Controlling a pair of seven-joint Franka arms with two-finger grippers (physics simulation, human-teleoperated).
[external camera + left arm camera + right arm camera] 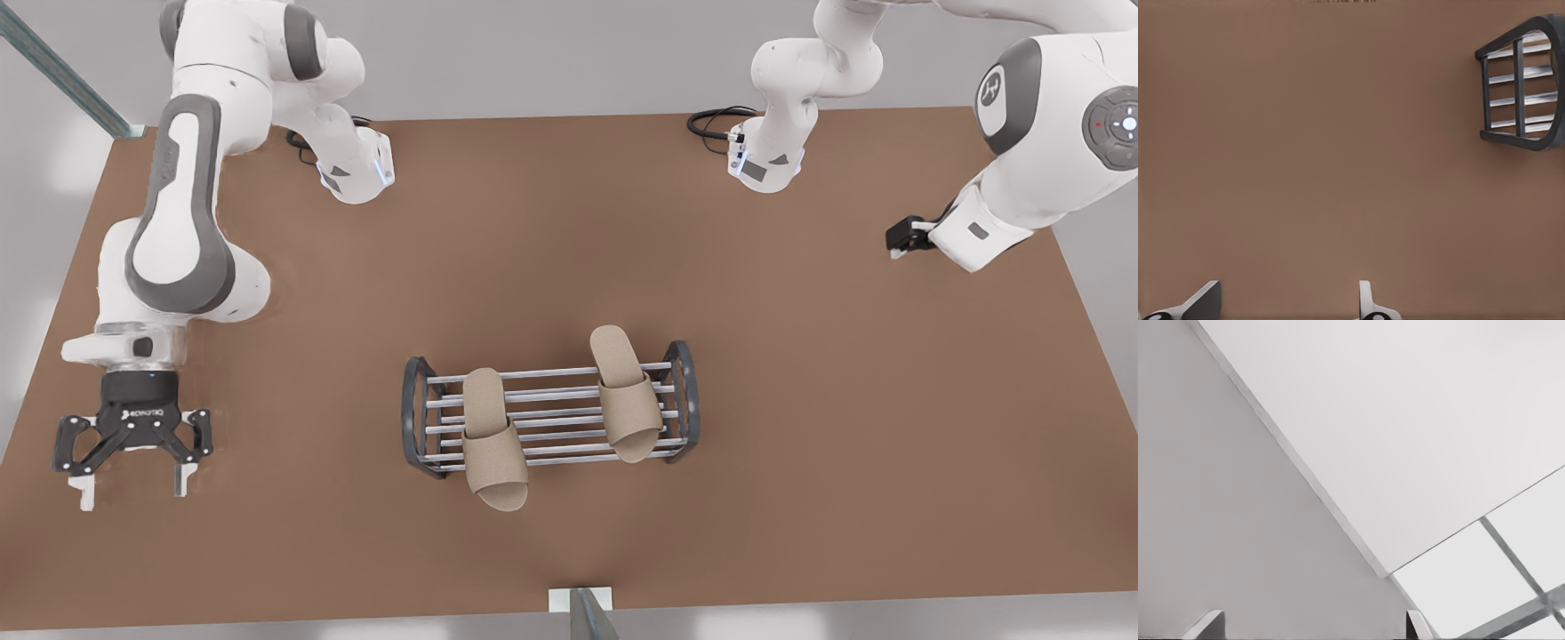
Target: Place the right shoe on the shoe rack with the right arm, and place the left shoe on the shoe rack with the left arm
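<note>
The shoe rack stands mid-table, silver bars between dark arched end frames. Two alike beige slippers lie across its bars; I cannot tell the right shoe from the left shoe. One slipper overhangs the near bars toward the front view's left. The other slipper lies toward the front view's right. My left gripper hangs open and empty over bare table, far to the front view's left of the rack. Its wrist view shows its fingertips and one rack end frame. My right gripper is open, empty and faces a pale wall.
The brown table has bare room on all sides of the rack. Both arm bases stand at its far edge with black cables. The right arm is raised over the front view's right side, its black end above the table.
</note>
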